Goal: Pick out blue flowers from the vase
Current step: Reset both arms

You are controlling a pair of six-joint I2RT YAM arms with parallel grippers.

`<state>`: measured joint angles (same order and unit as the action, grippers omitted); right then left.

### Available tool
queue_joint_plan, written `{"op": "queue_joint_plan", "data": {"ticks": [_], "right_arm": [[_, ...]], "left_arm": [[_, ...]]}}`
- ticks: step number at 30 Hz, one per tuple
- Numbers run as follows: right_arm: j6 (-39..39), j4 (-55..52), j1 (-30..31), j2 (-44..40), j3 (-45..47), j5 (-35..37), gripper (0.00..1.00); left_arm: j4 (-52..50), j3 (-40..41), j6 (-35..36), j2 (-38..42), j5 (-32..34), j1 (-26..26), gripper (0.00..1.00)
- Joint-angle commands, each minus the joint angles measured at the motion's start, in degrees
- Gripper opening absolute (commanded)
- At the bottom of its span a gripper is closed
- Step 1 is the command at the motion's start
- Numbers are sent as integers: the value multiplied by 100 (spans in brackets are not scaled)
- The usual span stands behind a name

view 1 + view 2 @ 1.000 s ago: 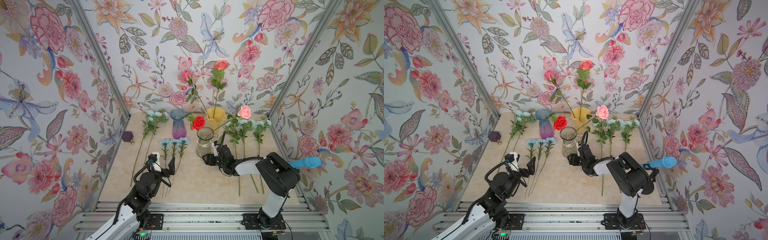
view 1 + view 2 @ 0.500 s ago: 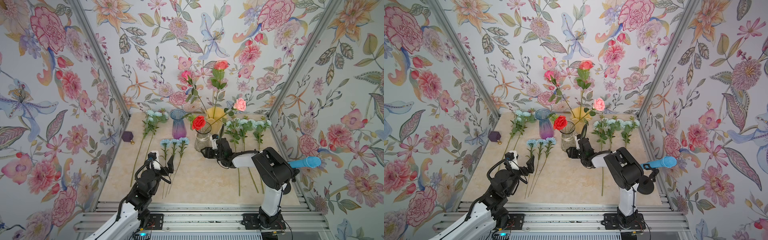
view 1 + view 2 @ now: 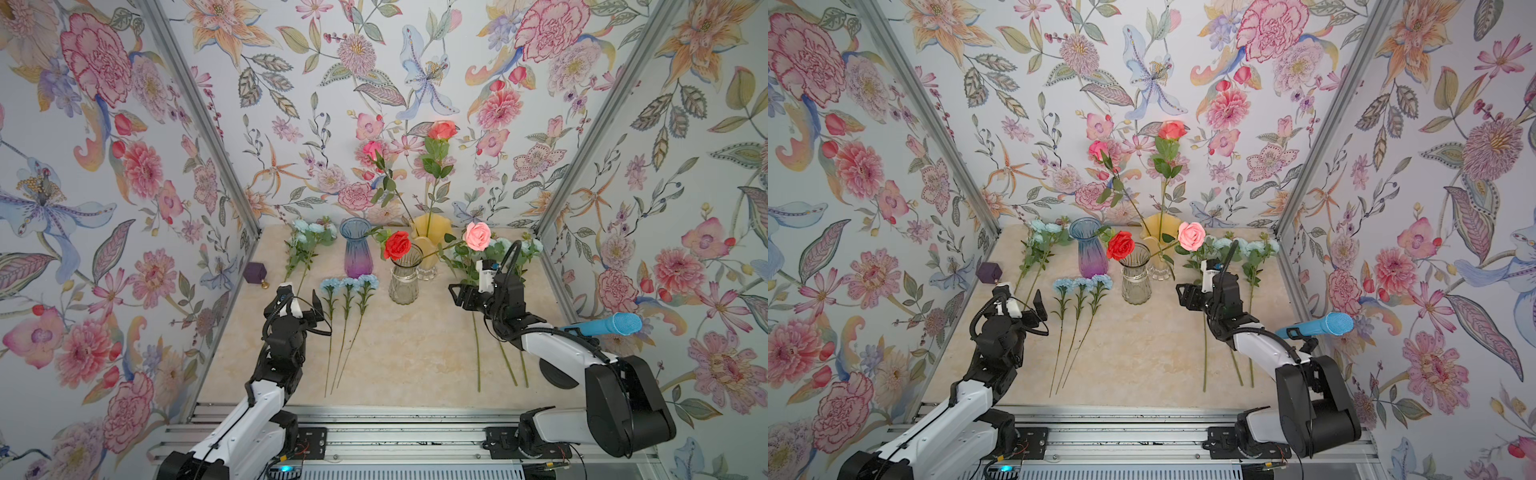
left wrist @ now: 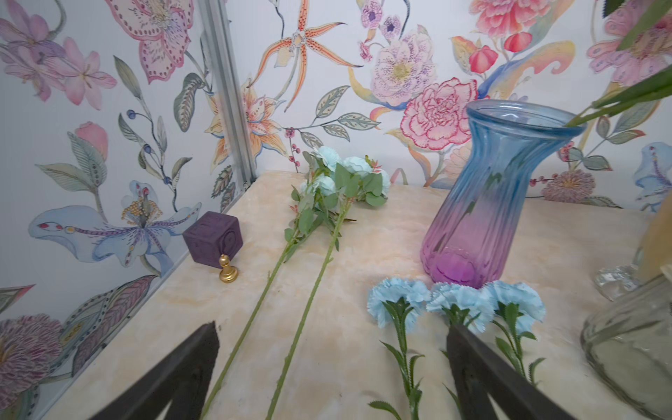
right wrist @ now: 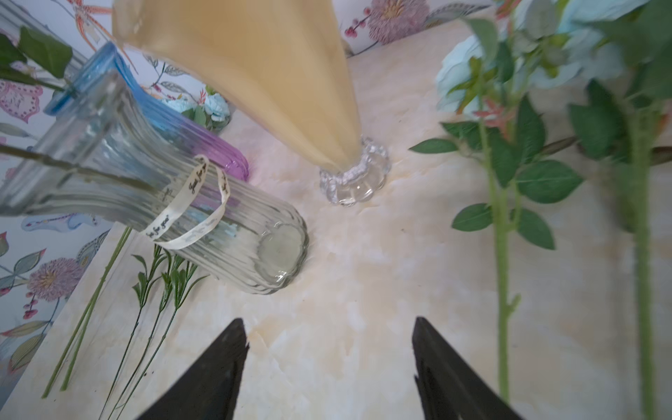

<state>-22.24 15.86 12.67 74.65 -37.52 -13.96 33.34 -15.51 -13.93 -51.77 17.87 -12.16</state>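
Lying flat on the tabletop [image 3: 407, 353], the blue flowers form three groups, and neither arm holds any of them. Three single-headed blooms [image 3: 349, 284] [image 3: 1082, 284] sit side by side just in front of the blue-purple vase [image 3: 356, 253], with their stems running back toward the robot. Two left leafy sprays [image 3: 309, 237] [image 4: 342, 178] lie near the left wall, beside a purple cube [image 3: 254, 272] and a small gold pawn [image 4: 228, 270]. The right leafy sprays [image 3: 528, 249] [image 5: 500, 203] lie by the right wall, partly hidden behind the right arm; there seem to be three stems, though the count is hard to make out.

The left gripper [image 3: 302, 300] [image 4: 332, 374] hangs high over the lower stems of the left leafy sprays. Its jaws are spread wide with nothing clasped between them.

The right gripper [image 3: 459, 295] [image 5: 331, 363] points toward the clear glass vase [image 3: 404, 278] [image 5: 225, 222] from its right side, near it but apart. Its fingers [image 5: 218, 371] are parted, with only bare tabletop between them.

The clear glass vase carries a red rose [image 3: 397, 245] and a pale pink rose [image 3: 477, 235]. Behind it, the yellow vase [image 3: 432, 237] holds a coral rose [image 3: 442, 130] and a deep pink rose [image 3: 371, 148]. A blue microphone [image 3: 602, 326] sticks out by the right wall.
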Motion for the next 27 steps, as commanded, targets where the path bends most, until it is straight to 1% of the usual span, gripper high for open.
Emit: {"op": "queue_joint_plan", "data": {"ticks": [1, 3, 4, 5, 6, 8, 9, 10, 11, 12, 13, 14, 15, 16, 18, 19, 22, 23, 24, 25, 26, 27], "right_arm": [[548, -634, -563, -659, 201, 238, 78], [737, -665, -962, -1005, 324, 758, 83], [800, -632, -1146, -1081, 364, 938, 83], [864, -510, -1360, -1125, 474, 1131, 98], [916, -291, -1568, -1093, 601, 1220, 100], [1318, 540, -1845, -900, 939, 1052, 100], [1621, 1013, -1926, -749, 1144, 1007, 100], [1922, 1580, -1958, -607, 1357, 1028, 100], [2077, 2204, -1961, -414, 1622, 1216, 100], [2010, 2700, -1974, -217, 1809, 1456, 100], [1996, 2672, -2014, -96, 1835, 1574, 100], [1885, 2916, -2069, 110, 1932, 1649, 100], [1791, 3323, -2135, 267, 2002, 1518, 100], [1798, 2955, -2218, 209, 1874, 1323, 100], [1893, 3221, -2217, 221, 1986, 1152, 100], [1919, 3157, -2216, 152, 2019, 1107, 100], [1906, 3554, -2218, -61, 2352, 1067, 100], [1755, 3832, -2216, -90, 2524, 1031, 100], [1518, 4334, -2204, -8, 2710, 973, 100], [1409, 5064, -2138, 210, 2919, 818, 100], [1658, 5520, -1999, 371, 3009, 630, 100], [1793, 5568, -1849, 422, 2999, 828, 100]], "left_arm": [[1177, 190, 518, -350, 252, 307, 99], [1740, 369, 677, -708, 158, 492, 99], [1952, 417, 715, -878, 109, 556, 99], [2171, 471, 741, -1061, 98, 598, 99], [2384, 525, 807, -1238, 66, 621, 99], [2792, 584, 936, -1533, 84, 616, 99], [3046, 761, 1029, -1677, 102, 627, 99], [3265, 827, 1121, -1788, 135, 631, 99], [3509, 876, 1235, -1918, 204, 638, 99], [3726, 898, 1349, -2054, 249, 640, 100], [3936, 925, 1418, -2193, 282, 654, 99], [4324, 999, 1508, -2377, 251, 656, 99], [4836, 1105, 1612, -2543, 246, 662, 99], [4989, 1141, 1465, -2641, 195, 701, 99], [5472, 1154, 1406, -2994, 79, 776, 100], [5524, 1141, 1394, -3094, 57, 772, 100], [5726, 1186, 1397, -3294, -157, 804, 100], [5928, 1227, 1440, -3455, -282, 806, 100], [6180, 1265, 1488, -3653, -385, 805, 100], [6656, 1309, 1607, -4042, -450, 794, 100], [6998, 1419, 1641, -4132, -461, 772, 100], [6869, 1456, 1585, -4022, -478, 779, 100]]}}
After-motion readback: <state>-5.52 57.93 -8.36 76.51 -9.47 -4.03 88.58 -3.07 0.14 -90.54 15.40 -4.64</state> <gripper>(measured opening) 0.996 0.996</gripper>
